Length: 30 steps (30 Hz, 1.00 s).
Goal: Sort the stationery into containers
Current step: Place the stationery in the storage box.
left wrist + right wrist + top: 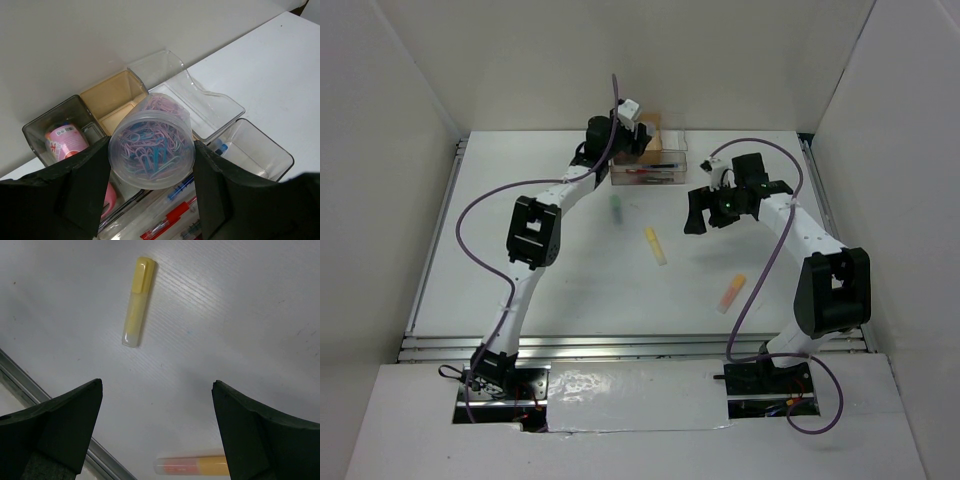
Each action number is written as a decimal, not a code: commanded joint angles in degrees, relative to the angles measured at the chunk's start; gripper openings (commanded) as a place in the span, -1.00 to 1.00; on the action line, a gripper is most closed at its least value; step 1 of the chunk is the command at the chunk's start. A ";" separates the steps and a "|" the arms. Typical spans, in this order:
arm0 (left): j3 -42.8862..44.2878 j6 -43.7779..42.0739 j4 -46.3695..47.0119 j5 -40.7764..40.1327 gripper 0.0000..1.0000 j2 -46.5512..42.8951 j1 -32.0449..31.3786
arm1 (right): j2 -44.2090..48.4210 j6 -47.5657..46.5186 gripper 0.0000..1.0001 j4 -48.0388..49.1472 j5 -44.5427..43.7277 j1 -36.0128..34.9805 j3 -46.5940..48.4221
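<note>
My left gripper point(151, 167) is shut on the round pot point(151, 142), a clear tub of pink and blue paper clips. It holds the pot above the joined boxes point(665, 150): dark grey point(35, 132) with the pink cylinder point(65, 141) inside, tan point(112, 97) and clear point(205, 102). Red and blue pens point(172, 217) lie in the long clear tray below. My right gripper point(705, 215) is open and empty above the table, shown too in the right wrist view point(157, 400). The yellow marker point(138, 301), orange marker point(192, 466) and green marker point(617, 208) lie loose on the table.
A blue pen's end shows in the right end of the tray. A metal rail point(60, 410) runs along the table's near edge. White walls enclose the table on three sides, with the boxes against the back wall.
</note>
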<state>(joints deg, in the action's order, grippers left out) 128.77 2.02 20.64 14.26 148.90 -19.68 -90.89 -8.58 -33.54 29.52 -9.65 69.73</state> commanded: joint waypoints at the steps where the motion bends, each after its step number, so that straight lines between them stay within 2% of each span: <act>1: 2.98 0.88 5.90 0.86 -0.42 0.86 -0.27 | 0.63 0.23 0.92 1.72 1.59 0.68 0.05; 30: 4.30 -7.03 4.14 -6.79 -0.23 4.47 -2.82 | 0.63 0.58 0.91 1.99 2.91 2.71 -1.09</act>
<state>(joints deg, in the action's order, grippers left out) 130.28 -3.25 21.37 8.54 153.21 -22.35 -90.89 -8.38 -33.43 31.24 -7.62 69.47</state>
